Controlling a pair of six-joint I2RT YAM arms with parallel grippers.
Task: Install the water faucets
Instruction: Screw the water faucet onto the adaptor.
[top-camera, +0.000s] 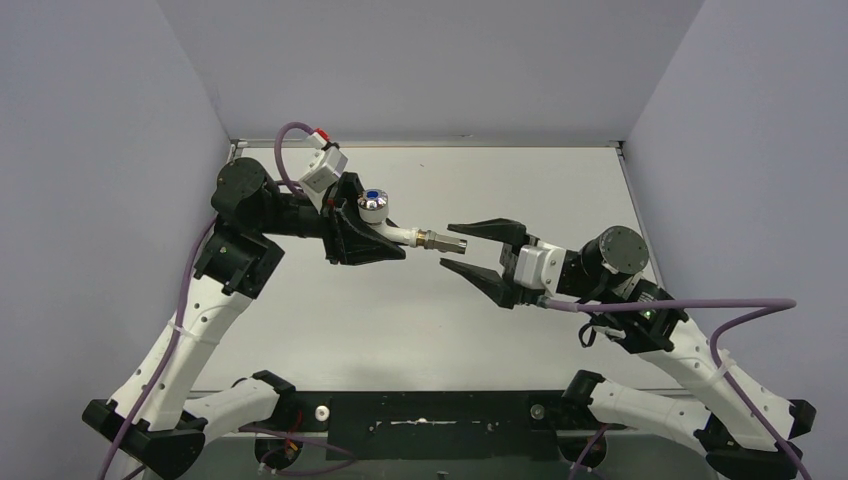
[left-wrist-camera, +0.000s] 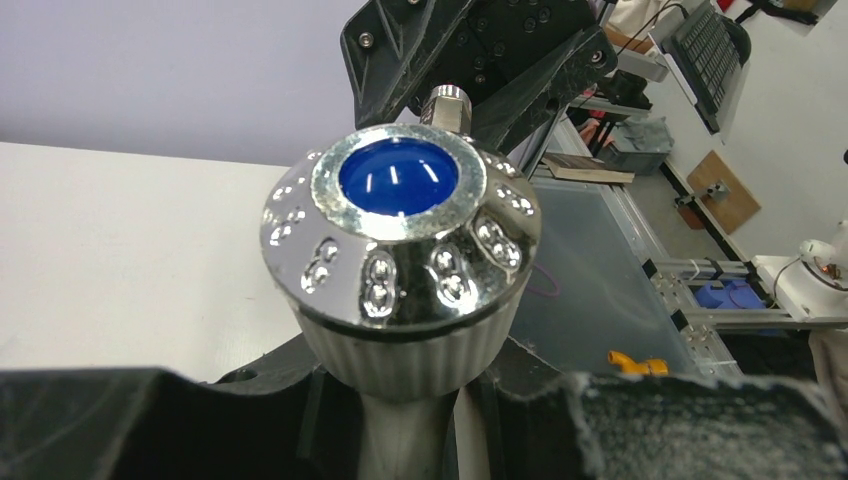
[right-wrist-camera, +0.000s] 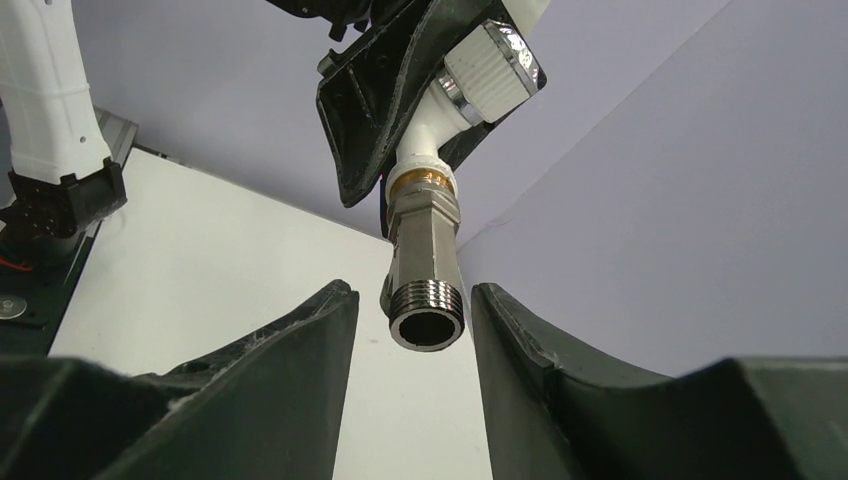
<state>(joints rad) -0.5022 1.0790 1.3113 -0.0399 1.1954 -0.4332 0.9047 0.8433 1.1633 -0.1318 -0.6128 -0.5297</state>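
Left gripper (top-camera: 388, 236) is clamped tight on the white tap body (top-camera: 405, 234), holding it in the air above the table (top-camera: 420, 330). The chrome knob (top-camera: 372, 202) sits at the tap's left end, blue dot up. On the tap's right end is the threaded fitting (top-camera: 440, 240), pointing right. Right gripper (top-camera: 450, 246) is partly open, a finger on either side of the fitting's threaded tip, close but not gripping.

We're in a robotics lab. Plain grey walls (top-camera: 110, 150) box in a white table (top-camera: 400, 330), with a keyboard (left-wrist-camera: 712, 55) and aluminium framing (left-wrist-camera: 745, 320) beyond.
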